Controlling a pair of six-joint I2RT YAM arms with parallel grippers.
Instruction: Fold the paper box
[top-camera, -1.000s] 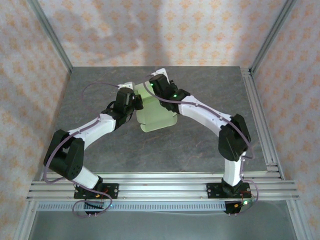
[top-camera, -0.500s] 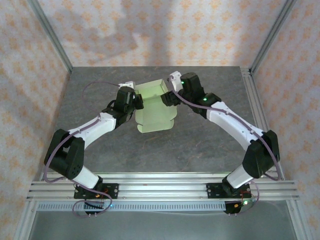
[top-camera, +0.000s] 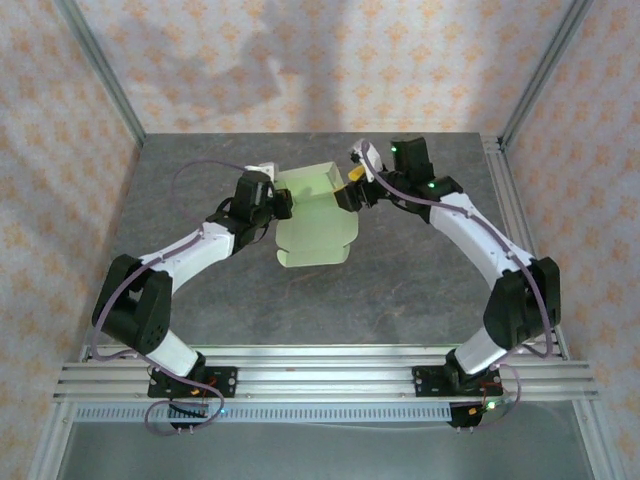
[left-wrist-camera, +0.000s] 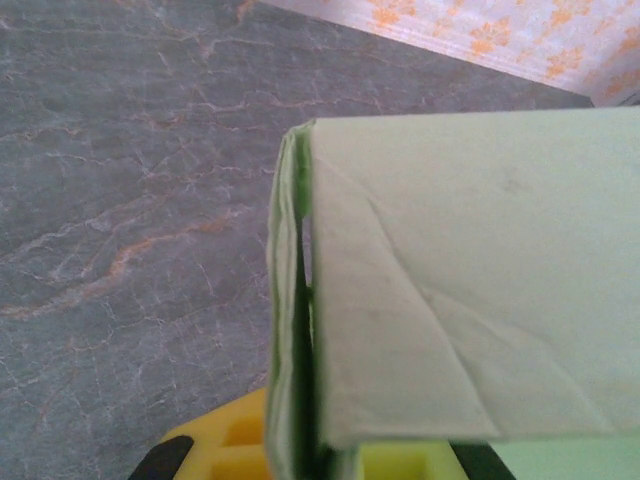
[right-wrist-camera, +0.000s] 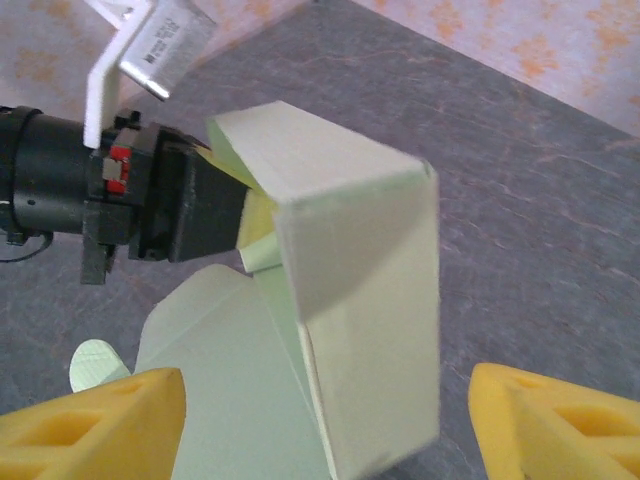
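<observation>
- The paper box (top-camera: 313, 222) lies near the middle of the surface (top-camera: 420, 290), a little toward 12 o'clock. It is part-formed: the panel at its 12 o'clock end stands raised, while the 6 o'clock portion lies flat with its tabs spread out.
- Handling, as judged: thin, light card, stiff only along its creases. It should spring back if released and crumple or tear under a hard pinch. It will likely slide on the smooth stone-pattern surface unless pinned.
- Best hold, as judged: on a doubled wall edge or flat panel near a crease, not on a loose tab.
- Left tool (top-camera: 283, 203): closed tight on the folded wall at the box's 9 o'clock side. In the left wrist view the doubled card edge runs down between the yellow pads (left-wrist-camera: 225, 445).
- Right tool (top-camera: 350, 192): jaws spread wide and holding nothing, sitting just beside the box's 2 o'clock corner. In the right wrist view the raised corner sits ahead of the gap, clear of both yellow fingers (right-wrist-camera: 95, 420).
- Change from one second ago: the right arm lay across the 12 o'clock end of the box; it has since swung out toward 2 o'clock and released. The raised panel is now exposed. The left tool's grip is unchanged, and the box has barely shifted.
</observation>
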